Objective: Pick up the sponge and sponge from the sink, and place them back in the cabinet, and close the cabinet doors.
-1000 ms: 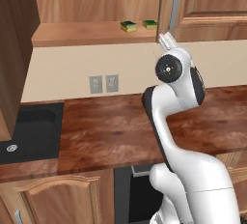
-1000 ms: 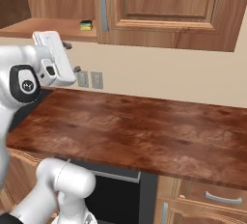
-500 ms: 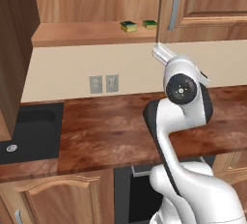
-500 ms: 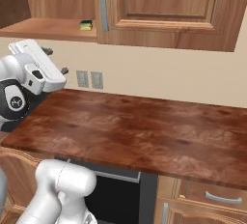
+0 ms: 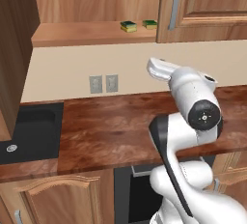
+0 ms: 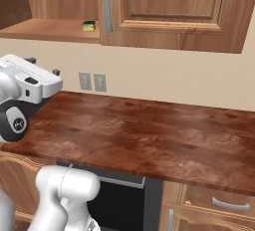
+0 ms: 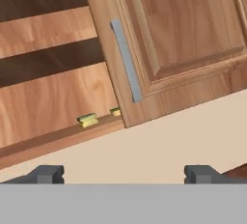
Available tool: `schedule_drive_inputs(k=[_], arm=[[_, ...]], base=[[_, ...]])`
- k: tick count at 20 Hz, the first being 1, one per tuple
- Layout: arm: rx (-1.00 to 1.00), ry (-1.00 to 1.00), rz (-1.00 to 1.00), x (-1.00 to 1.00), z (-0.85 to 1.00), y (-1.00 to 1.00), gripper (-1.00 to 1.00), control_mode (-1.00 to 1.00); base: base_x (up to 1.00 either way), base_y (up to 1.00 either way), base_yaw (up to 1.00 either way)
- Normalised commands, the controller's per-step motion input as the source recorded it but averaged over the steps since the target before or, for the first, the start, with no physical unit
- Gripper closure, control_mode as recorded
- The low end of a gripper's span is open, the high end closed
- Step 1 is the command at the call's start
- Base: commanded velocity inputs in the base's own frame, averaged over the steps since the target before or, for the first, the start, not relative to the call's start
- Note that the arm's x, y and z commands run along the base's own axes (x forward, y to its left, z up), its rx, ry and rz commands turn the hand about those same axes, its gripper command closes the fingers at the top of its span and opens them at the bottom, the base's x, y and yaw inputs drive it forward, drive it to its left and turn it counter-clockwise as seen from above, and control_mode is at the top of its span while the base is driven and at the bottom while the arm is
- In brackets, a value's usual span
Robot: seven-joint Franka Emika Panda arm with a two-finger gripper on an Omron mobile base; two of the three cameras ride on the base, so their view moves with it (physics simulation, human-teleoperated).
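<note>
The robot's jaws (image 7: 123,174) stand wide open and empty, their two small dark tips far apart at the bottom of the hand view, with pale wall between them. Just beyond, that view looks up at the wide wall-hung mid-brown wooden cabinet (image 7: 53,90), its lighter wood-grain inside and shelf exposed on the left. Two small flat rectangular sponges, dark green over yellow, lie on the cabinet floor near its front edge: one sponge (image 7: 87,119) in the open, the second sponge (image 7: 115,111) just beside the edge of a tall mid-brown panelled cabinet door (image 7: 183,35) with a slim silver handle (image 7: 126,60). Judging by this, both sponges are already put away and the door-closing step is in hand; the next move likely calls for reaching a door that hangs open and swinging it shut. The left base view adds what the hand view lacks: the white arm (image 5: 193,121) raised above the dark reddish wood counter (image 5: 111,126), the black sink (image 5: 34,131) at the left, well apart from the sponges, and a dark open door (image 5: 17,49) at the far left. The right base view shows one sponge beside the door edge.
</note>
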Motion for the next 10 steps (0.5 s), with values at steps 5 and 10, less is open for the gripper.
schedule_drive_inputs(k=[5, 10], arm=[[-0.23, 0.00, 0.17, -0.25, 0.03, 0.26, -1.00, -1.00], [-0.03, -0.10, 0.12, -0.25, 0.00, 0.35, -1.00, -1.00]], base=[[0.00, 0.00, 0.00], [0.00, 0.00, 0.00]])
